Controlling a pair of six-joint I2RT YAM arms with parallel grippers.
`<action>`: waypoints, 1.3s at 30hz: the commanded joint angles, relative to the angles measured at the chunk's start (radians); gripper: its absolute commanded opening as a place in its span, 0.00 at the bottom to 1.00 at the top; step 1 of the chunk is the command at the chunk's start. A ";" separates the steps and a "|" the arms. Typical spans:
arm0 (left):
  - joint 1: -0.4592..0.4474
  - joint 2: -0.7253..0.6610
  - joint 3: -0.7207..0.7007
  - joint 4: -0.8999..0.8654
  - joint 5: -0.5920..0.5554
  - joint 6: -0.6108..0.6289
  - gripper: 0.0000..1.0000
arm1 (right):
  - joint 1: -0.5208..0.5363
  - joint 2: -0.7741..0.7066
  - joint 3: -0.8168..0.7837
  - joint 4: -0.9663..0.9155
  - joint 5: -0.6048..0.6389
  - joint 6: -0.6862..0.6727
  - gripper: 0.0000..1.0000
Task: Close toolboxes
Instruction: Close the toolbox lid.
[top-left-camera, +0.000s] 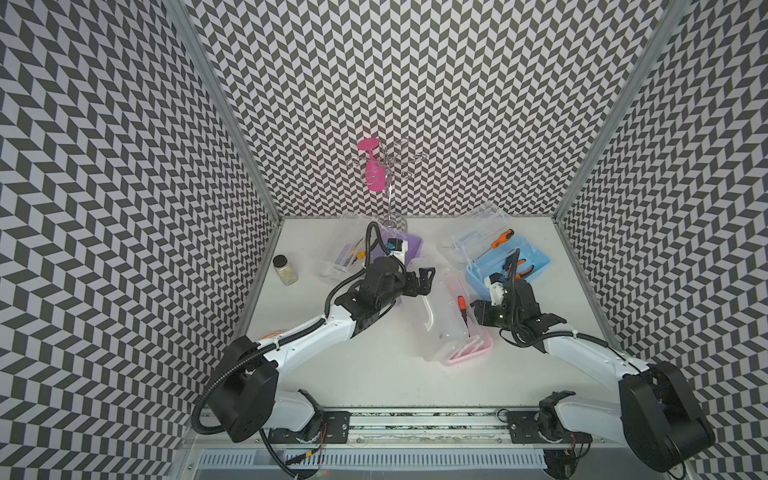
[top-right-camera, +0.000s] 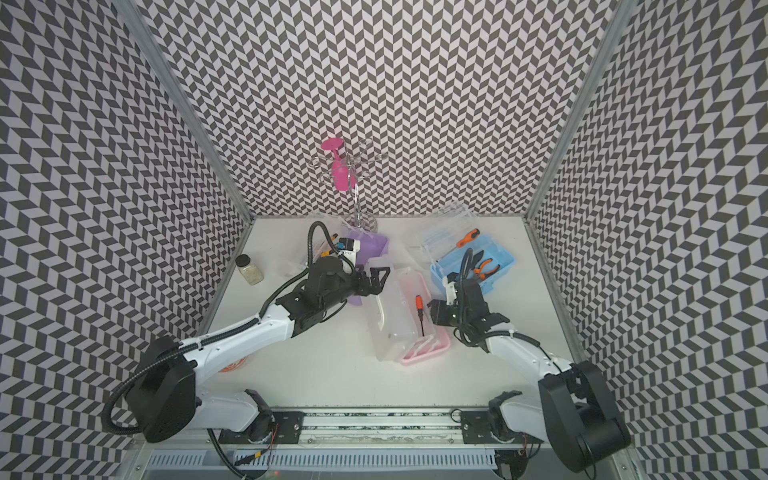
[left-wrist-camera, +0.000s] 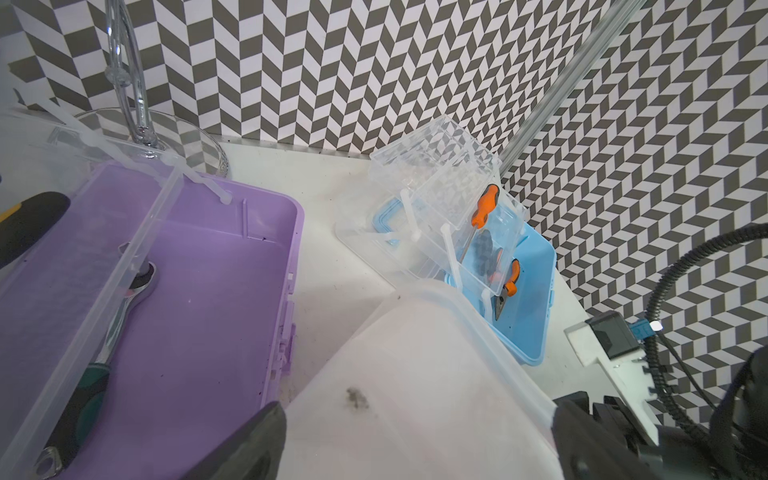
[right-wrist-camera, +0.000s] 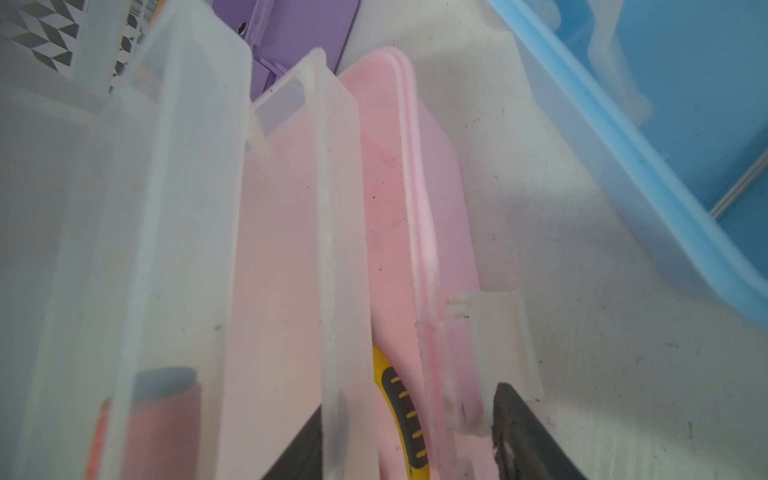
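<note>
Pink toolbox (top-left-camera: 478, 351) base mostly hidden under clear lid (top-left-camera: 440, 320) | left gripper (top-left-camera: 426, 282) spread wide astride lid end | right gripper (right-wrist-camera: 411, 415) straddles latch rim, hold unclear

Three toolboxes: the purple toolbox (top-left-camera: 410, 244) far left, the pink toolbox (top-left-camera: 478, 351) near the middle, and the light blue toolbox (top-left-camera: 540, 258) far right. Two orange-handled screwdrivers (the far screwdriver (top-left-camera: 503, 238) by the blue box, the near screwdriver (top-left-camera: 460, 301) in the pink). One pair of pliers (top-left-camera: 521, 270), one ratchet (left-wrist-camera: 124, 307), one jar (top-left-camera: 285, 269), one wine glass (top-left-camera: 372, 172), one rack (left-wrist-camera: 141, 120).
</note>
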 joint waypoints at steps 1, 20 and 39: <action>-0.017 0.069 0.038 -0.100 0.009 0.055 0.99 | 0.006 0.011 0.015 -0.030 0.001 -0.005 0.62; -0.016 0.251 0.205 -0.156 0.005 0.121 0.99 | 0.005 -0.124 0.100 -0.247 0.328 0.011 0.78; -0.011 0.226 0.199 -0.165 0.009 0.126 0.99 | -0.023 -0.272 0.097 -0.324 0.484 0.021 0.76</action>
